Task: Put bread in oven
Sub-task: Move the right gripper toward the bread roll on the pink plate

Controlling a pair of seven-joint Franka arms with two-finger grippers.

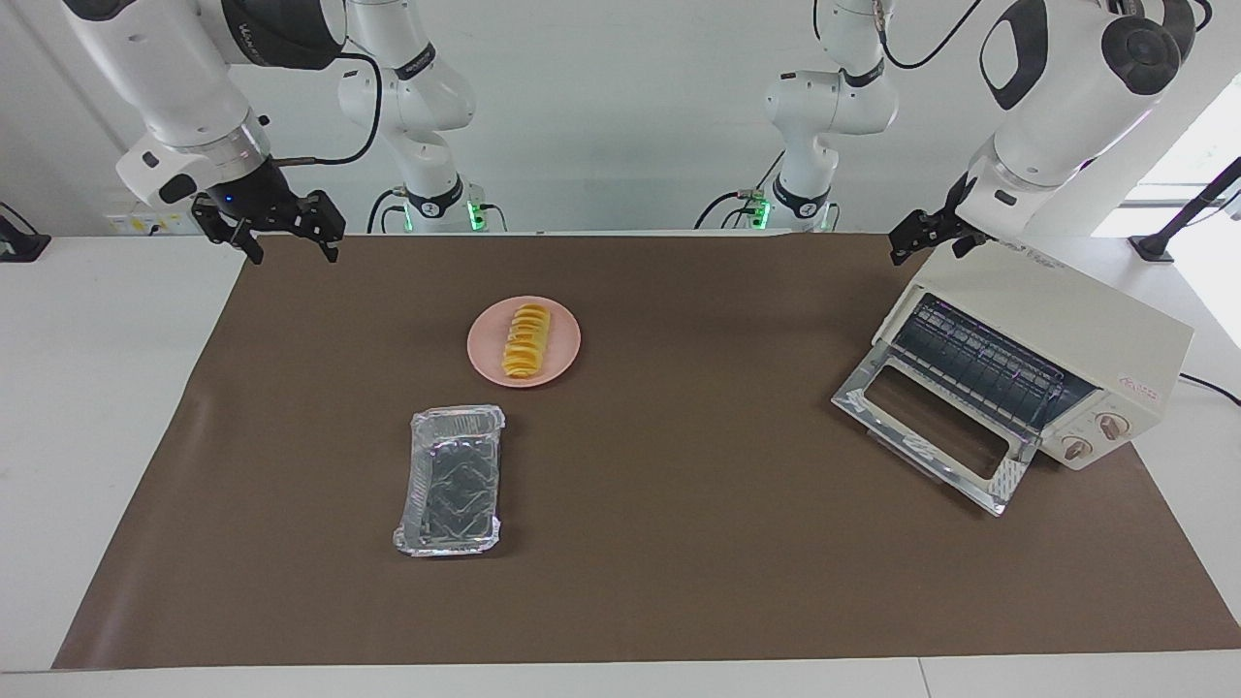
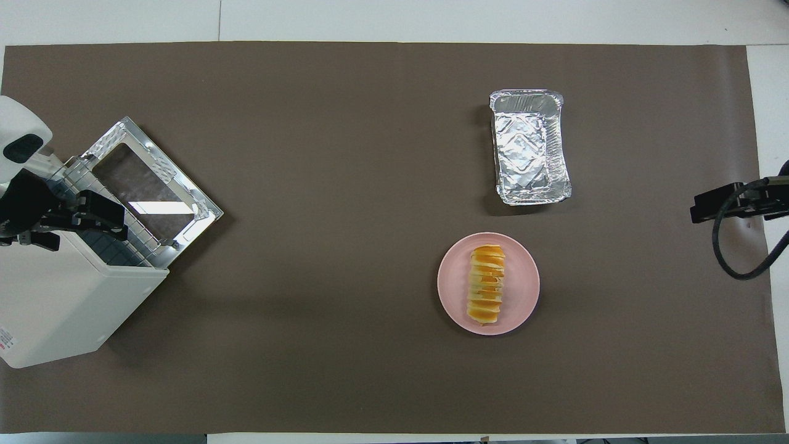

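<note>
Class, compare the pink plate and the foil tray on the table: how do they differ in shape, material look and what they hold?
The pink plate is round and matte; the foil tray is rectangular, crinkled and shiny silver. The plate is shallow, the tray has raised walls. The plate carries the bread; the tray is empty. The plate lies nearer to the robots than the tray. Both rest on the brown mat, apart from each other.
</note>
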